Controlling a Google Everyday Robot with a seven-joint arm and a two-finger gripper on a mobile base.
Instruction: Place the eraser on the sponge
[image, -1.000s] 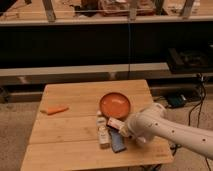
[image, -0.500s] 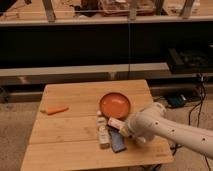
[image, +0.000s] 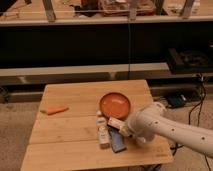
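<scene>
The gripper (image: 126, 131) sits at the eraser (image: 115, 123), just over the far end of the sponge (image: 118, 141) and near the orange plate (image: 115, 105). Gripping or released, I cannot tell. This looks like the set-down itself, or the moment just after. Either way, the eraser must settle flat on the pad.

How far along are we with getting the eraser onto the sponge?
Done: the eraser is over the far end of the sponge, beside the cream bottle. In hand: the gripper is at the eraser. Left: confirm it rests on the sponge, then back the arm away.
</scene>
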